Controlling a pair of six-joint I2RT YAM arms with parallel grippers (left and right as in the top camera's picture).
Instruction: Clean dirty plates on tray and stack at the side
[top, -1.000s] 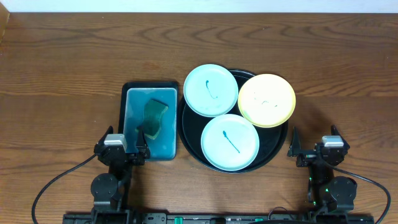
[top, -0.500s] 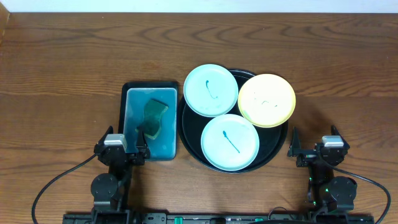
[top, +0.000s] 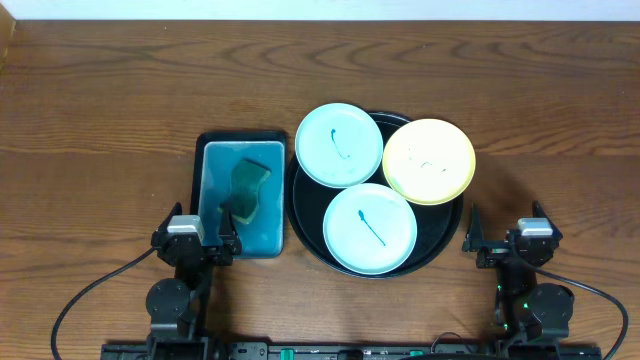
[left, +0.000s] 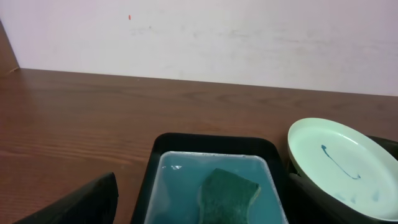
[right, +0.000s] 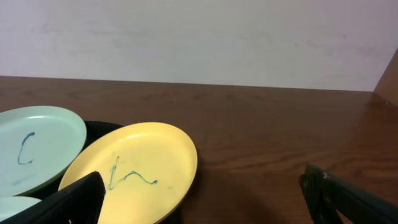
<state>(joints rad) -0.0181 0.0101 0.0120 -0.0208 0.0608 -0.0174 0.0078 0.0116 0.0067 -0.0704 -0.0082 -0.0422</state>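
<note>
A round black tray (top: 308, 222) holds three plates. One mint plate (top: 338, 145) lies at its back left, one mint plate (top: 370, 228) at its front, and a yellow plate (top: 429, 161) at its back right. All carry teal smears. My left gripper (top: 212, 238) is open at the front left, near the basin's front end. My right gripper (top: 497, 234) is open at the front right, right of the tray. The left wrist view shows a mint plate (left: 339, 163). The right wrist view shows the yellow plate (right: 140, 169) and a mint plate (right: 34, 146).
A rectangular black basin (top: 197, 170) with blue-green water and a dark sponge (top: 247, 188) stands left of the tray; it also shows in the left wrist view (left: 155, 163) with the sponge (left: 227, 194). Bare wooden table lies around.
</note>
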